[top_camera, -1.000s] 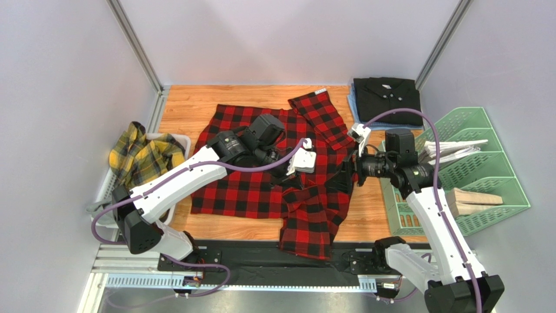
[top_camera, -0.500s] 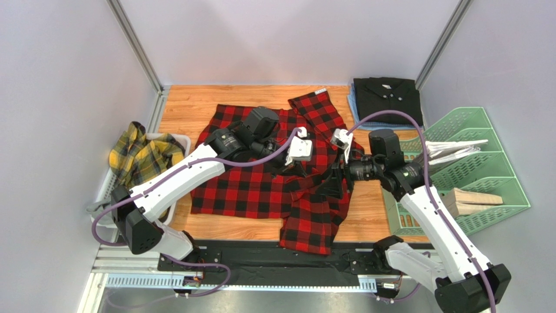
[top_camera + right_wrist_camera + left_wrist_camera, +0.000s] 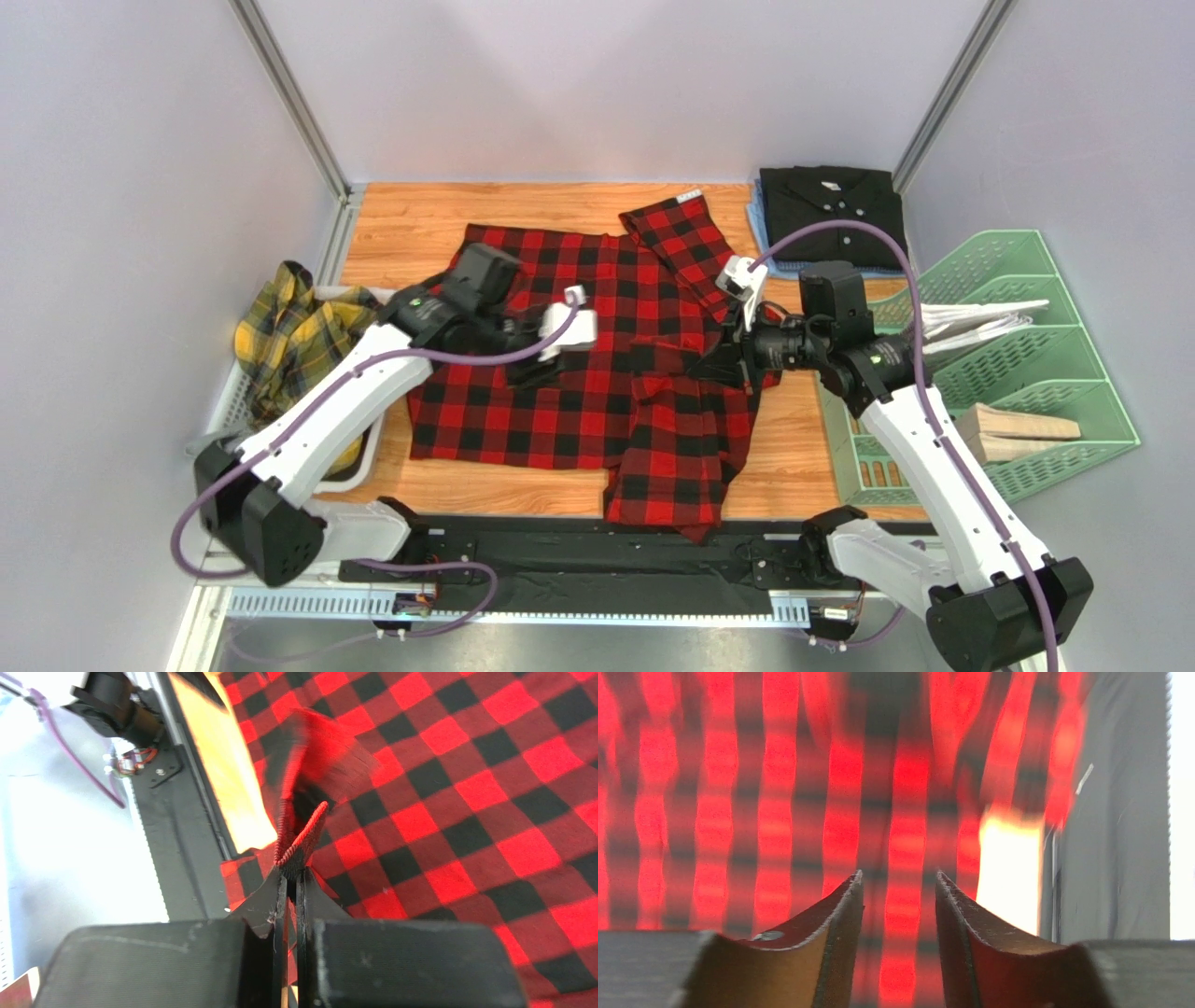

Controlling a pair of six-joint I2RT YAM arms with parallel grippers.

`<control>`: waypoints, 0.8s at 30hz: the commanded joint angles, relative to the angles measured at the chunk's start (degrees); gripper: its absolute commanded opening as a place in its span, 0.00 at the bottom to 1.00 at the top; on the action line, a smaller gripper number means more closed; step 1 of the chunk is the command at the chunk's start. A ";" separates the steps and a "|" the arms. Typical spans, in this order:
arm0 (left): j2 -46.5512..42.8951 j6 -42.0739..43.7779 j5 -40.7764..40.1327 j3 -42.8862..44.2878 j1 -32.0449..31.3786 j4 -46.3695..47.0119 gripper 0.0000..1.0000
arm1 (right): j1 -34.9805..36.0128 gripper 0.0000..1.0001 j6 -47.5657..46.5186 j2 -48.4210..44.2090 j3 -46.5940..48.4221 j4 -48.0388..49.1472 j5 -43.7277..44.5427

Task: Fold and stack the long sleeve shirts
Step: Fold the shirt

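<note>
Your right jaws are pinching a thin ridge of the red shirt near its right edge. Pull hard and the cloth may slip out, or the whole shirt may drag and bunch, since the left jaws hang spread above its middle, gripping nothing. The shirt lies mid surface.

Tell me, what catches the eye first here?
A red-and-black check shirt sprawls across the middle of the wooden table, and the right arm's fingers pinch a fold of it. A yellow plaid shirt lies heaped at the left edge. A black shirt lies folded in the far right corner.
</note>
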 commanded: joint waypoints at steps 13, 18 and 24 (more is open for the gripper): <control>-6.37 40.88 -31.98 -33.56 24.03 -8.35 0.54 | -6.72 0.00 -4.20 3.15 15.38 -4.71 4.13; -2.31 42.12 -35.94 -36.99 24.38 -2.47 0.53 | -6.81 0.00 -4.47 4.82 18.91 -4.89 6.15; -0.64 43.25 -36.73 -39.63 24.38 -1.05 0.53 | -7.07 0.00 -5.34 5.61 21.72 -5.68 7.12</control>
